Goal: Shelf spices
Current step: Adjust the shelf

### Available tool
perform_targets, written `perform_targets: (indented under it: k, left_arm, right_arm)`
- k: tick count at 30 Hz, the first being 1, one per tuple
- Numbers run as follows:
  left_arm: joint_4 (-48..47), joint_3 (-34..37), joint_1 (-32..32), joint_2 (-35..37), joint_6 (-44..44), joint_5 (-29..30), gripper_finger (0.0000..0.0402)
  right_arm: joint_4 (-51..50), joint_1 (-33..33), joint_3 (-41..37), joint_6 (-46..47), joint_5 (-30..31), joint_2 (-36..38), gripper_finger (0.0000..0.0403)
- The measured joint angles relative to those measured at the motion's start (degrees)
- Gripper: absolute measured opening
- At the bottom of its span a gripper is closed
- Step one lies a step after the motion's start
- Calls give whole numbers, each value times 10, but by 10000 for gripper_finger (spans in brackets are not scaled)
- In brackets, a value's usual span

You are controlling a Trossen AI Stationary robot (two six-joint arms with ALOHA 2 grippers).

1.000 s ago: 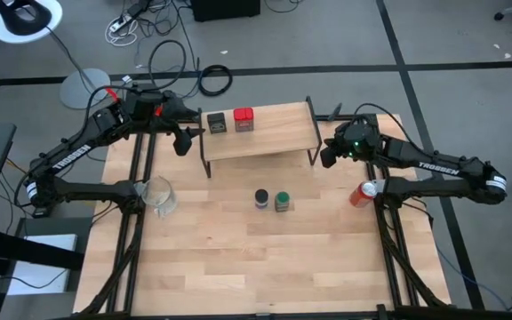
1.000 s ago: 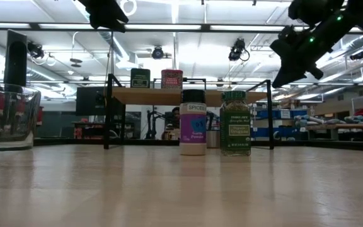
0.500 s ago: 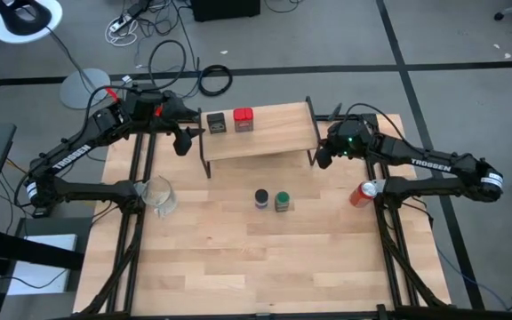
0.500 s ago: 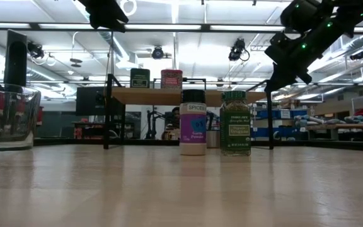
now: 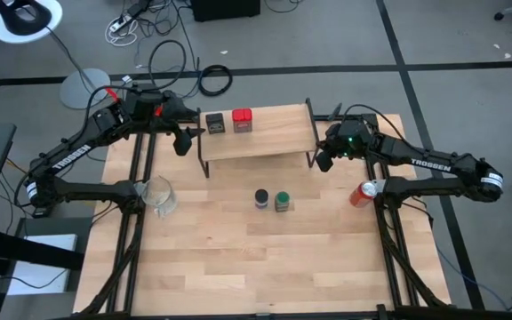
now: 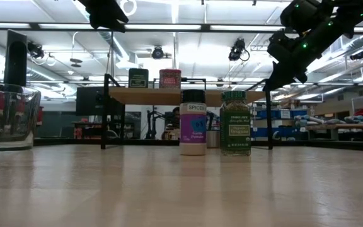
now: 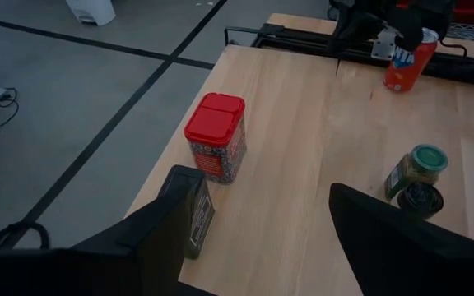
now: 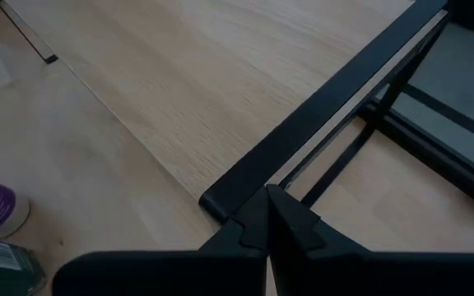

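Now the clenched right gripper (image 5: 322,161) seemingly touches the shelf (image 5: 278,133) corner; left gripper (image 5: 182,142) spread, empty.

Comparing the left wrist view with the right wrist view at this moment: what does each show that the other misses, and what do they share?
Only the left wrist view shows the red tin and dark tin standing on the shelf, plus the red drink can far off. Only the right wrist view shows the right gripper close up, fingers shut, at the shelf's black end rail. Both show the shelf's wooden top, and the purple-labelled jar and green jar on the table below, though the right wrist view catches only their edges.
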State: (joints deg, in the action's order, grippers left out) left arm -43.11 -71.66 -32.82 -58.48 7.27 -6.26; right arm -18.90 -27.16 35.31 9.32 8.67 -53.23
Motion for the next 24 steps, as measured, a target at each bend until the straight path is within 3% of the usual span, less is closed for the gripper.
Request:
perform_targets:
  k: [24]
  left_arm:
    - [0, 0, 0, 0, 0, 0, 286]
  right_arm:
    - [-6, 39, 0, 27, -10, 0, 0]
